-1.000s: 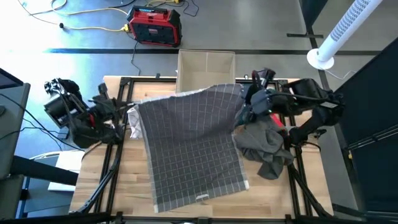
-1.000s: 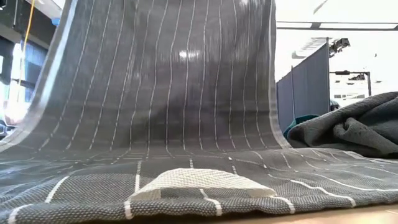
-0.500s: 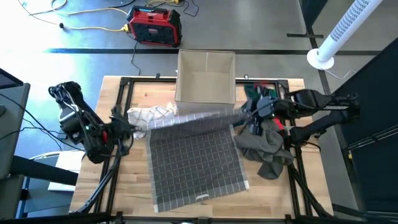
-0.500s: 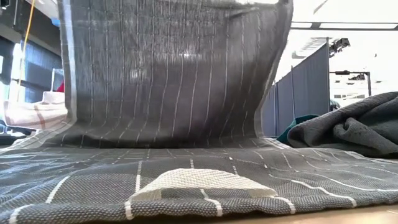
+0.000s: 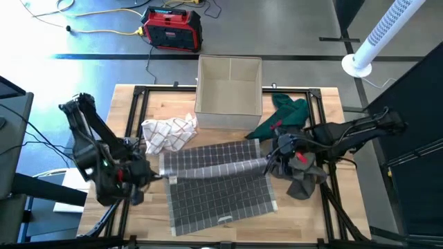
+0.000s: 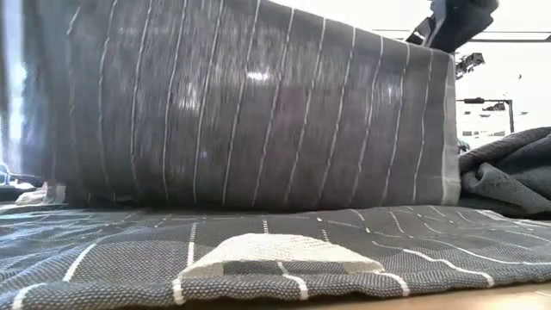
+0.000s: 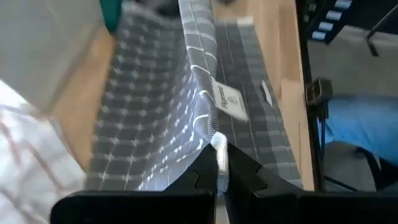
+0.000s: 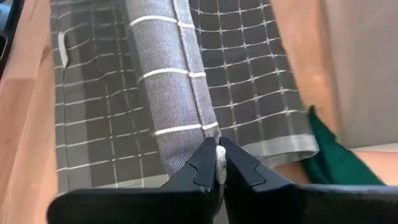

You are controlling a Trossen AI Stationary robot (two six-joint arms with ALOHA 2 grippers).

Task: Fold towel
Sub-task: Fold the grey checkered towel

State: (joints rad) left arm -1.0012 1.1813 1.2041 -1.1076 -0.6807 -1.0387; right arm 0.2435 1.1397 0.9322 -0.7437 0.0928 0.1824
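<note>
High view: the grey towel [image 5: 218,183] lies mid-table, its far half lifted and doubled forward between the left gripper [image 5: 154,173] and right gripper [image 5: 270,161]; a box [image 5: 229,93], white cloth [image 5: 168,133], green cloth [image 5: 282,116] and dark cloth [image 5: 302,177] lie around it.

Low view: the raised fold [image 6: 250,120] stands upright over the flat half.

Wrist views: each gripper [image 7: 217,163] [image 8: 217,163] is pinched tight on a towel corner.

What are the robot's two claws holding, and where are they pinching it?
Both hold the grey checked towel by a corner of its far edge: left gripper one corner, right gripper the other.
</note>
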